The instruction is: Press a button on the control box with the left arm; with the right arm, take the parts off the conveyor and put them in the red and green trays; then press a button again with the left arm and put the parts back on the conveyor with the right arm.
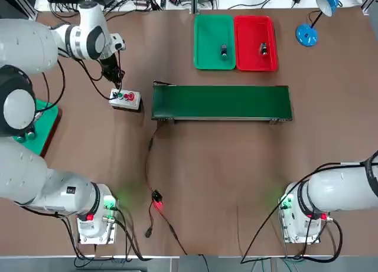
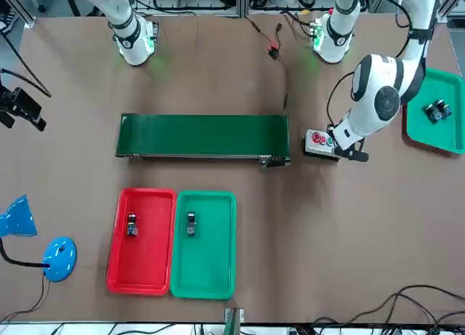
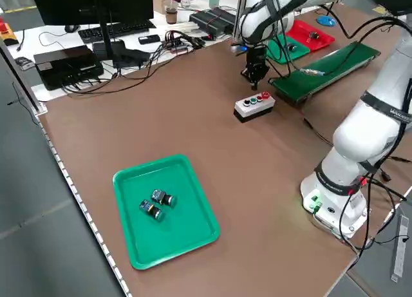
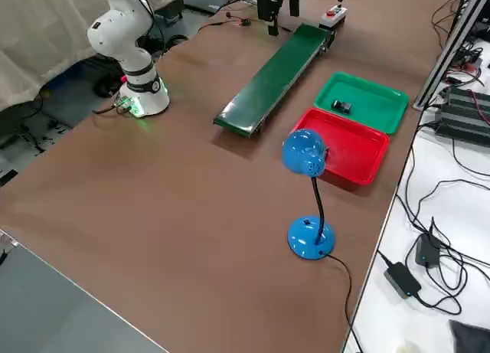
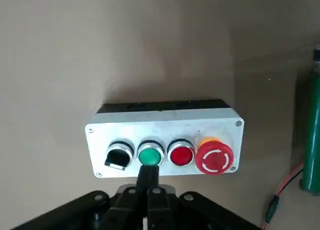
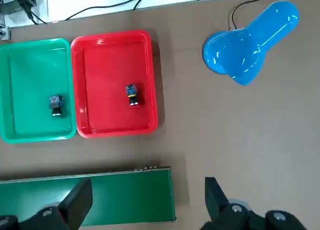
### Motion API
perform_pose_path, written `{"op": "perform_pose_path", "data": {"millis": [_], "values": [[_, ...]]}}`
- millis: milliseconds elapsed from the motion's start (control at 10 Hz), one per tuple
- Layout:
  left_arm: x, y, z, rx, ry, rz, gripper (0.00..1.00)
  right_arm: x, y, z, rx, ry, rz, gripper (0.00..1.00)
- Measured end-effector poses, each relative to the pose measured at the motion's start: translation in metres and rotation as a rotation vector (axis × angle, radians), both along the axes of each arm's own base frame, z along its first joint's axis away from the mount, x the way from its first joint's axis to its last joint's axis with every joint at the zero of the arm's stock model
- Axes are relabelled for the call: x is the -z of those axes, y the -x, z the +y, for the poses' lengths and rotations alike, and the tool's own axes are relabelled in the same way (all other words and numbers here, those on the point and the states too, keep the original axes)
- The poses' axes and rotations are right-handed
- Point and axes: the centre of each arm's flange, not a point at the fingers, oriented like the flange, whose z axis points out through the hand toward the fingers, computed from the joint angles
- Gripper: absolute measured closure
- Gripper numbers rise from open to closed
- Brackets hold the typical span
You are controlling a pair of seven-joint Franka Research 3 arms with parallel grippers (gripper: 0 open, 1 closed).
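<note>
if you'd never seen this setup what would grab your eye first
Probably the left gripper, shut, its tip right at the green button of the control box off one end of the bare green conveyor. Next, the red tray and green tray side by side beyond the belt, each holding one small part. The right gripper hangs open above the belt's other end.

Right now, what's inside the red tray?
One small dark part lies near the middle of the red tray, apart from its walls. The rest of the tray floor is bare, and nothing covers it in the top view.
</note>
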Motion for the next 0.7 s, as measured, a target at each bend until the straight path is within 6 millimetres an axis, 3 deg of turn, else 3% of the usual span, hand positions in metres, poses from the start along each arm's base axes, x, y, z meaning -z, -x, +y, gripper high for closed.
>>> {"op": "perform_pose_path", "data": {"millis": [300,700], "values": [[0.021,0.002,0.001,-0.019,-0.005,0.027,0.99,0.0,0.0,0.0,0.0,0.0,0.0,0.01],[0.026,0.006,0.005,-0.026,-0.007,0.04,0.99,0.0,0.0,0.0,-0.001,0.0,0.0,0.01]]}}
